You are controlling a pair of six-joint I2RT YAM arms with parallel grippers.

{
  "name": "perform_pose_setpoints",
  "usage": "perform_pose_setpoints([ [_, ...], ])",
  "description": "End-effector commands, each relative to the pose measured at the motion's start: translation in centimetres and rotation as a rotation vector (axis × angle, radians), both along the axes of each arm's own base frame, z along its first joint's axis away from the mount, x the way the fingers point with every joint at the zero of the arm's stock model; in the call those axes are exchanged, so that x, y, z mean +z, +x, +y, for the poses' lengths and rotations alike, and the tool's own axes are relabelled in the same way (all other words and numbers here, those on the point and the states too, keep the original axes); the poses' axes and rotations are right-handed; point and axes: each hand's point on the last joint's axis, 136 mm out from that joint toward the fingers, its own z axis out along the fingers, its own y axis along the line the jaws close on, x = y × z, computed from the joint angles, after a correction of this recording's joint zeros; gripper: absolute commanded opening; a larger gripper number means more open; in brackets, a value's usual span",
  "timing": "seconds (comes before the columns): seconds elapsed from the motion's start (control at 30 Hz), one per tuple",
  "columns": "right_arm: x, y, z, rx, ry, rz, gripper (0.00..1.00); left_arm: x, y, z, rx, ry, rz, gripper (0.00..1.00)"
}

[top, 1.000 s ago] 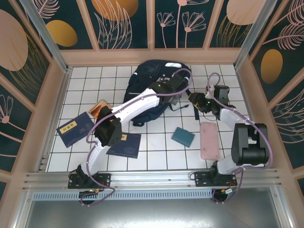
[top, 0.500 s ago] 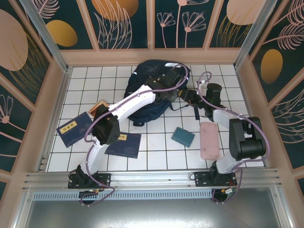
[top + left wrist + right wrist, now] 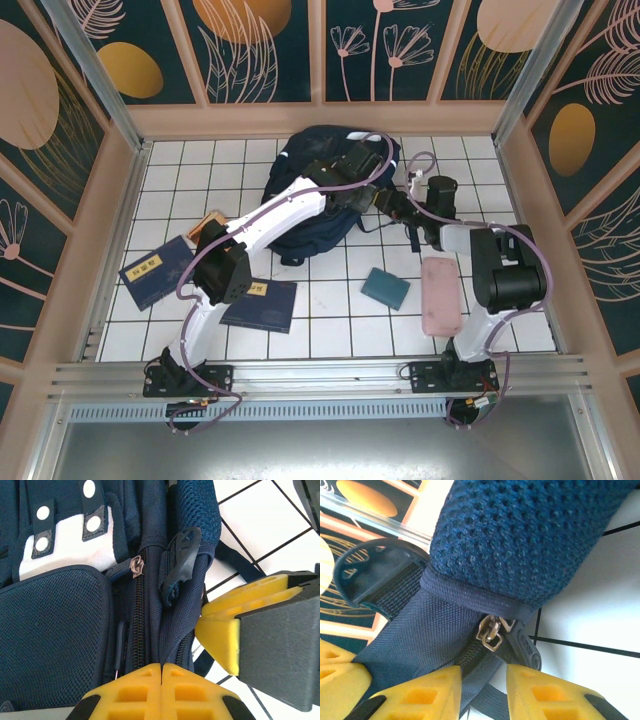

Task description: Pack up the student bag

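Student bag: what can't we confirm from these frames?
- Top external: student bag zip and opening, hidden under both arms.
- Left wrist: left gripper shut at the zip seam; any pinched fabric hidden by its fingertips.
- Right wrist: zip pull sits ahead of the parted fingers of the right gripper; contact unclear.
- Top external: navy book label text, too small.

The large dark navy cloth backpack (image 3: 305,150) was matt woven fabric, with coarse open mesh padding (image 3: 530,535) on its strap. Its small zipper pull (image 3: 491,631) was shiny silver metal, its dark curved buckle (image 3: 179,562) smooth plastic, and its white patch (image 3: 70,547) matt cloth. The white tiled table (image 3: 330,310) looked glossy, and the yellow fingers (image 3: 420,695) of the right gripper (image 3: 482,680) were matt ribbed plastic.
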Motion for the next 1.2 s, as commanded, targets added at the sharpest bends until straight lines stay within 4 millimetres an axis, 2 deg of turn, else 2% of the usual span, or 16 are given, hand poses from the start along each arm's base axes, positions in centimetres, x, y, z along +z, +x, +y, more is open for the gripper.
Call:
perform_pose_setpoints([
  [0.0,1.0,1.1,-0.1,0.035,-0.073,-0.111,0.30,7.4,0.9,0.4,0.033,-0.122,-0.122,0.00],
  [0.1,0.5,2.3,-1.2,-0.018,-0.163,-0.134,0.33,7.5,0.9,0.5,0.035,-0.120,-0.125,0.00],
  [0.2,0.2,2.7,-1.7,-0.023,-0.194,-0.152,0.38,7.6,1.0,0.7,0.042,-0.113,-0.129,0.00],
  [0.43,0.0,3.0,-1.4,0.017,-0.240,-0.223,0.40,7.8,0.9,0.8,0.043,-0.109,-0.134,0.00],
  [0.67,0.9,2.4,-0.2,0.126,-0.228,-0.292,0.32,7.8,0.7,0.8,0.035,-0.113,-0.129,0.00],
  [0.93,1.2,3.2,0.0,0.148,-0.258,-0.321,0.28,8.0,0.6,0.8,0.032,-0.117,-0.128,0.00],
  [1.0,1.2,3.1,0.2,0.169,-0.251,-0.327,0.25,8.1,0.7,0.8,0.033,-0.117,-0.130,0.00],
  [1.07,1.3,2.8,0.5,0.199,-0.240,-0.335,0.17,8.0,0.7,0.9,0.036,-0.116,-0.130,0.00],
  [1.17,1.2,2.6,0.7,0.214,-0.239,-0.333,0.11,7.8,0.8,1.0,0.042,-0.111,-0.130,0.00],
])
